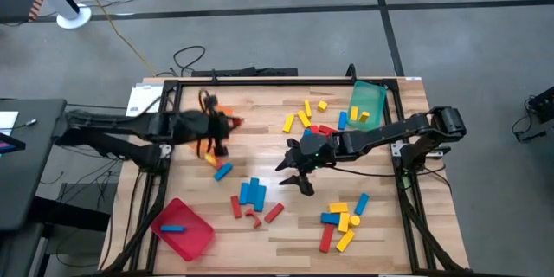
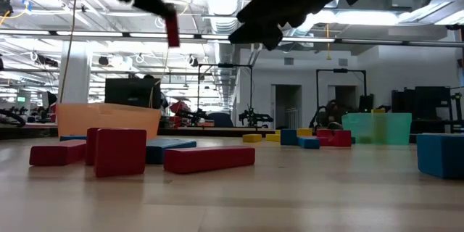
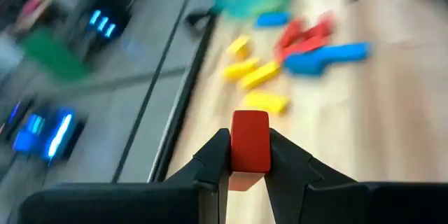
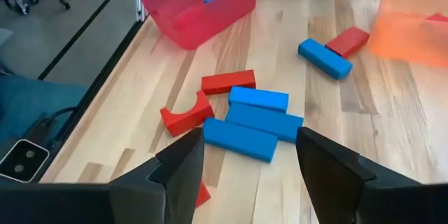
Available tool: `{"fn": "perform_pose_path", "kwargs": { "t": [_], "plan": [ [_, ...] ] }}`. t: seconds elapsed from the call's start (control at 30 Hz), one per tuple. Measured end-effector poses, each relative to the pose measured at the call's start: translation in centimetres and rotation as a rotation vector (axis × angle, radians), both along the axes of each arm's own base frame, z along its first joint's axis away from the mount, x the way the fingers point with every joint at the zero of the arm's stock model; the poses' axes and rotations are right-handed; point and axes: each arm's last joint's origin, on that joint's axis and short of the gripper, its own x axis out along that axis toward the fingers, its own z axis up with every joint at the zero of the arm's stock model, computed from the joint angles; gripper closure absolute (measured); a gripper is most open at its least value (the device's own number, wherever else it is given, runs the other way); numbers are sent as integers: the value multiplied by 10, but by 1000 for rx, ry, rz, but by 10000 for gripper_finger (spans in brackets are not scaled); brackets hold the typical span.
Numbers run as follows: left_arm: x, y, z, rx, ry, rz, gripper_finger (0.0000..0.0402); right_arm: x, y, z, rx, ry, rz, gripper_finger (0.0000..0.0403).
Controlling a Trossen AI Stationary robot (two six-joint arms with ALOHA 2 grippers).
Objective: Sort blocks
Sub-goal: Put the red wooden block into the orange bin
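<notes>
My left gripper [image 1: 232, 124] is shut on a red block [image 3: 250, 140], high over the table's left half and above the orange tray [image 1: 210, 145]. In the low view the block [image 2: 172, 30] hangs in the air. My right gripper [image 4: 248, 175] stands open and empty over the middle of the table, above a cluster of blue blocks [image 4: 241, 140] and red blocks [image 4: 185, 115] that lie flat on the wood. Other red, blue and yellow blocks lie in a far group [image 1: 312, 119] and a near right group [image 1: 342, 216]. My left gripper pinches the red block between its two fingers, one on each of two opposite sides [image 3: 234, 155]. The block's free end [image 3: 250, 117] sticks out past the fingertips. It is lifted clear of the table and the tray.
A red tray [image 1: 195, 238] with a blue block in it sits at the near left corner. At the far right stands a green tray [image 1: 370, 95] holding yellow. A single blue block [image 1: 223, 170] lies near the orange tray. Bare wood lies along the table's near edge.
</notes>
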Motion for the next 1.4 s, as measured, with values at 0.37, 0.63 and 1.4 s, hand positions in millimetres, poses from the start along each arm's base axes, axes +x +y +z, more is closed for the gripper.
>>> {"fn": "perform_pose_path", "kwargs": {
  "t": [0.37,0.63,1.4],
  "plan": [
    [-33,76,-62,-199,-4,328,340,-6,11,-9,0,33,33,165],
    [-56,98,-102,-300,-36,470,340,-6,16,-9,1,34,46,165],
    [-75,100,-144,-345,-76,566,340,-5,12,-9,1,28,37,165]
  ]
}}
